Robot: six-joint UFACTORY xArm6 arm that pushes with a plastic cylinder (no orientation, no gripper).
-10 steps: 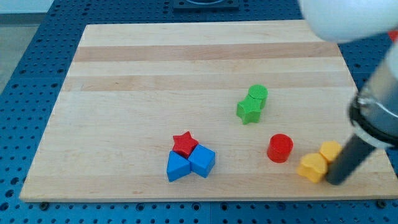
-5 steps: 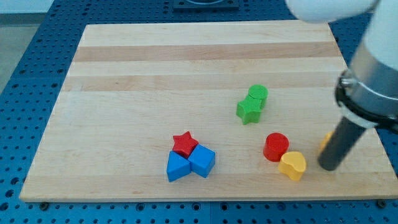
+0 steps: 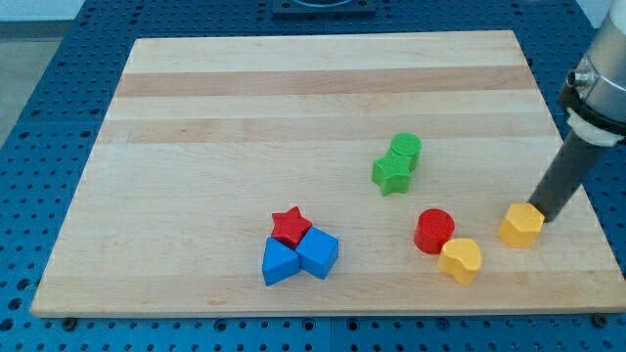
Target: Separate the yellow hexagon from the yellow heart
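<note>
The yellow hexagon point(image 3: 520, 225) lies near the board's right edge at the view's lower right. The yellow heart point(image 3: 460, 260) lies to its lower left, apart from it and touching the red cylinder point(image 3: 434, 232). My tip point(image 3: 546, 217) rests just right of the hexagon, at its upper right side, touching or nearly touching it. The dark rod rises from there toward the view's upper right.
A green star point(image 3: 391, 174) and a green cylinder point(image 3: 406, 149) touch near the middle. A red star point(image 3: 290, 227) sits against two blue blocks point(image 3: 299, 256) at the lower middle. The wooden board point(image 3: 245, 117) ends close to the right of the hexagon.
The heart slid left against the red cylinder, away from the hexagon. My tip then moved right and up, from between the two yellow blocks to the hexagon's right side.
</note>
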